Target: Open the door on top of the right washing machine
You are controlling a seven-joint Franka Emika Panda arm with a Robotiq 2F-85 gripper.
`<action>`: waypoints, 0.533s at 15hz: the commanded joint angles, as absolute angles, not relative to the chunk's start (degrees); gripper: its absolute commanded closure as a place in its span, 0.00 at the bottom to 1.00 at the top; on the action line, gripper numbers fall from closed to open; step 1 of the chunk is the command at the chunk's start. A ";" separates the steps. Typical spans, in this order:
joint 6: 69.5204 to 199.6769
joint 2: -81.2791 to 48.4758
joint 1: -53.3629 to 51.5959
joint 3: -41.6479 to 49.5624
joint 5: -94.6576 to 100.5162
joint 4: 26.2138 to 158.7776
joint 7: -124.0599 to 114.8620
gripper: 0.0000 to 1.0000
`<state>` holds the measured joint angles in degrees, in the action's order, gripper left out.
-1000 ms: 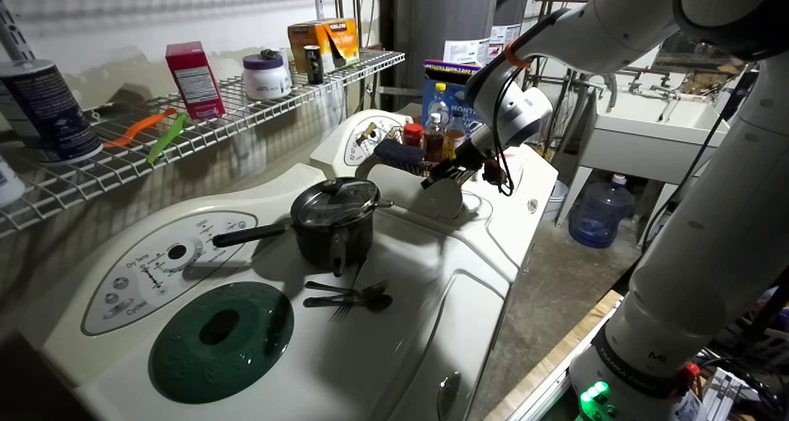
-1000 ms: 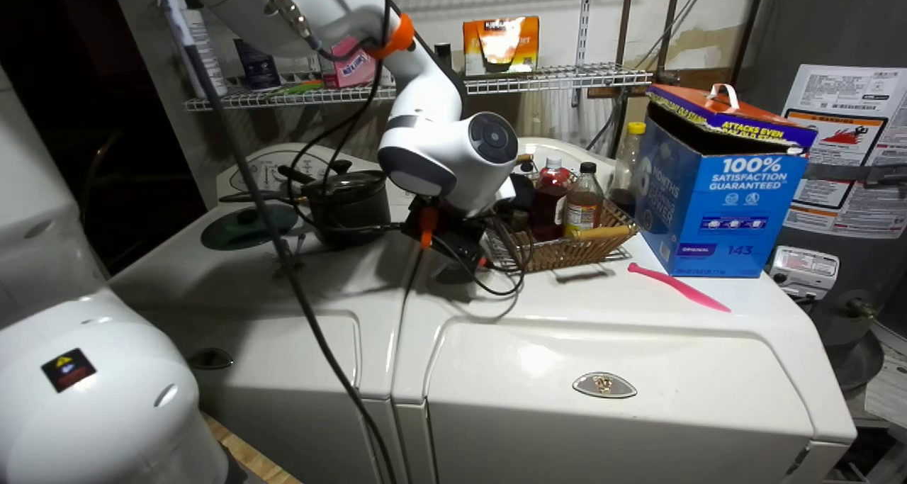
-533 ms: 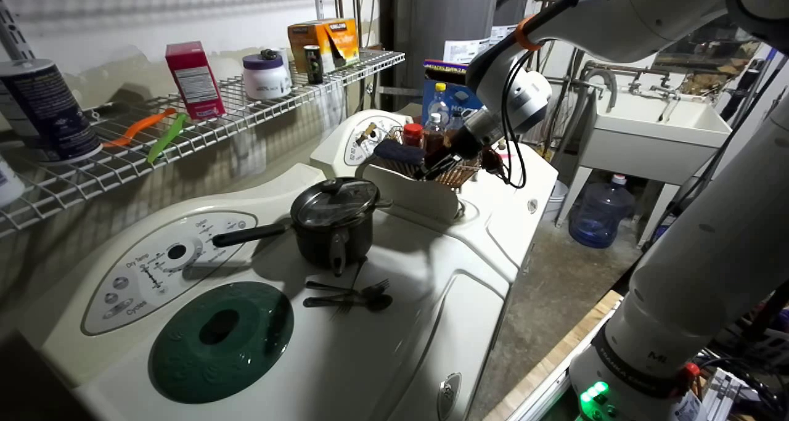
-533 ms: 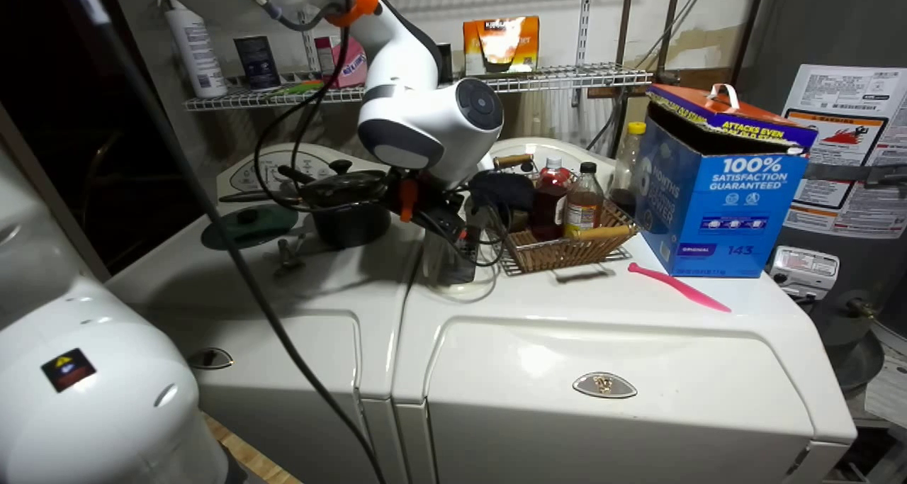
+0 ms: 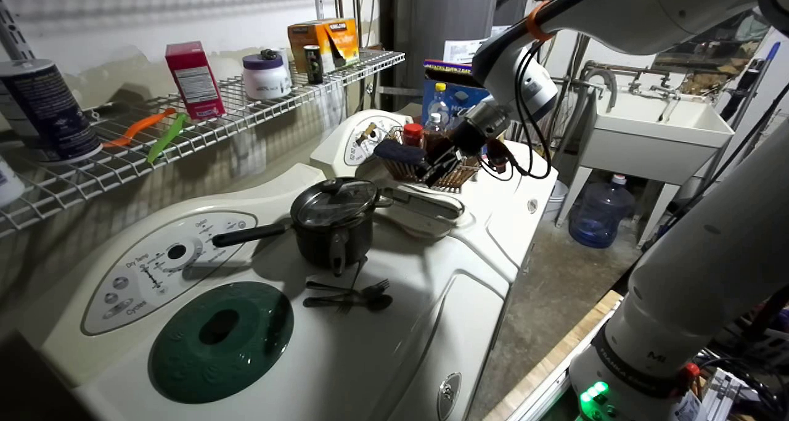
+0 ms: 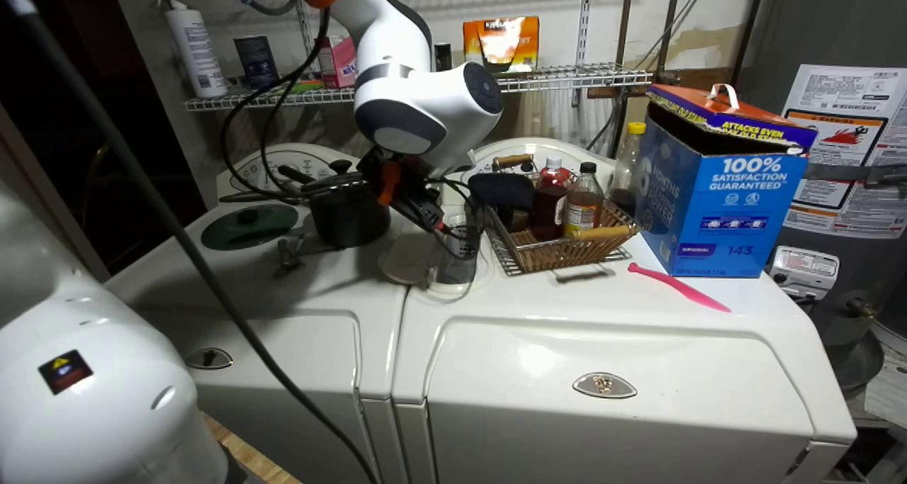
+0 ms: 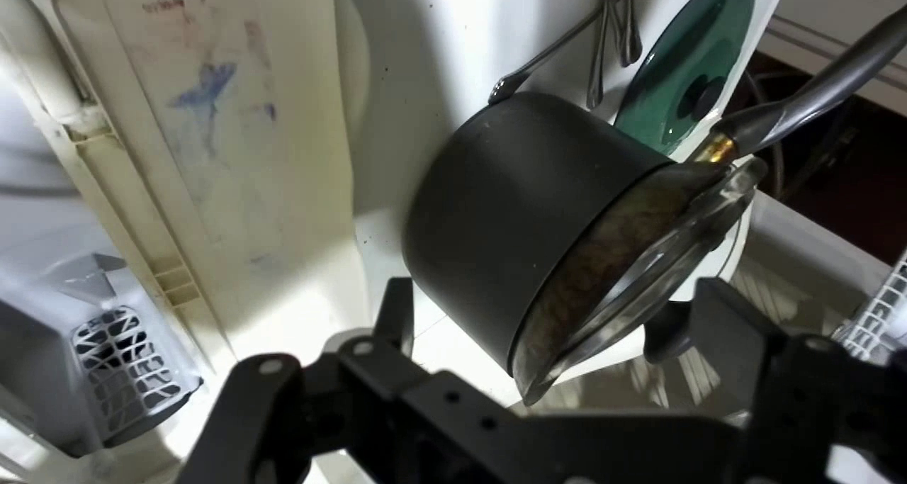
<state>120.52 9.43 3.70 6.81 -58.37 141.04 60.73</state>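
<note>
Black, angular gripper (image 7: 553, 293): 2 jaws parted. White, smooth, rounded door (image 7: 248, 158), underside smudged blue and red, lies swung over the left edge of the white, curved-top right washing machine (image 6: 588, 296), near a dark cylindrical pot (image 7: 524, 207).

Wrist view, door (image 7: 230, 158) cropped, pot handle (image 7: 808, 101) cropped
</note>
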 commanded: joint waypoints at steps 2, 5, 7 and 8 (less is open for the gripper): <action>124.24 14.35 4.97 5.17 -49.36 143.06 44.36 0.00; 126.51 17.04 5.52 4.95 -41.42 143.51 32.97 0.00; 127.73 19.66 6.00 4.94 -35.32 144.07 25.13 0.00; 128.91 21.01 6.22 5.00 -32.18 144.50 22.05 0.00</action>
